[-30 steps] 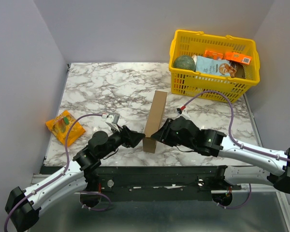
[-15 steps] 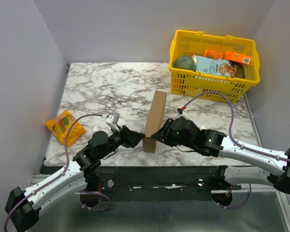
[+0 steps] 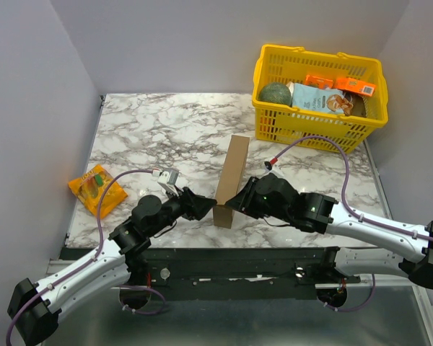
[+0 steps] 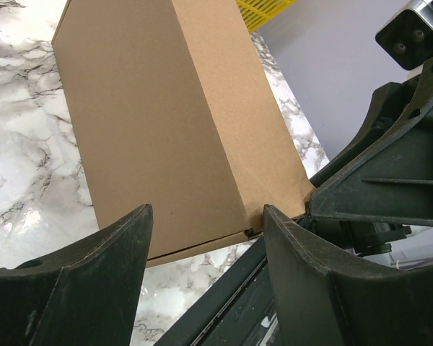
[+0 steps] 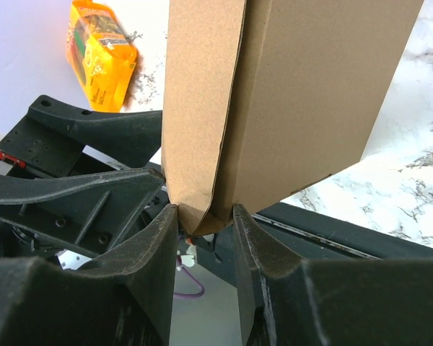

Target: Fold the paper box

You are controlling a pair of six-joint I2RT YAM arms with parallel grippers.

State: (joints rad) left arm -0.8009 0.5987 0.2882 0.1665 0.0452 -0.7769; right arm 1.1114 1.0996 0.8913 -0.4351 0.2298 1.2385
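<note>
**Q:** What encloses the scene, and what carries it?
**A:** Plain pale grey walls (image 3: 29, 108) close it on three sides. Within them lies a rectangular white table (image 3: 166, 122) with a grey-veined marble pattern. A dark metal rail (image 3: 238, 259) runs along its near edge. The left arm (image 3: 79, 277) and right arm (image 3: 375, 223), white links with black joints, reach in over it.

**Q:** What else stands on the table?
**A:** At the far right is a yellow plastic lattice basket (image 3: 274, 130). It holds a round dark-green fruit (image 3: 275, 93), a pale blue printed pouch (image 3: 316, 99) and flat orange cartons (image 3: 350, 85). Near the left edge, well apart from the rest, a small orange snack packet (image 3: 95, 189) lies flat.

**Q:** Where is the task's thing?
**A:** The plain brown corrugated-cardboard paper box (image 3: 231, 169) is long and slim and stands on a narrow long side at the middle of the table. It runs from the near edge toward the basket without reaching it.

**Q:** How do the grippers stand?
**A:** The right gripper (image 5: 206, 213) is clamped on the box's upper near corner, with one finger on each side of the folded edge. The left gripper (image 4: 202, 216) has its fingers spread wide and faces the broad left side of the box. Whether either finger touches the cardboard cannot be told.

**Q:** What stands in the way?
**A:** Seen from above, the two black gripper bodies meet at the box's near end and hide that corner.
</note>
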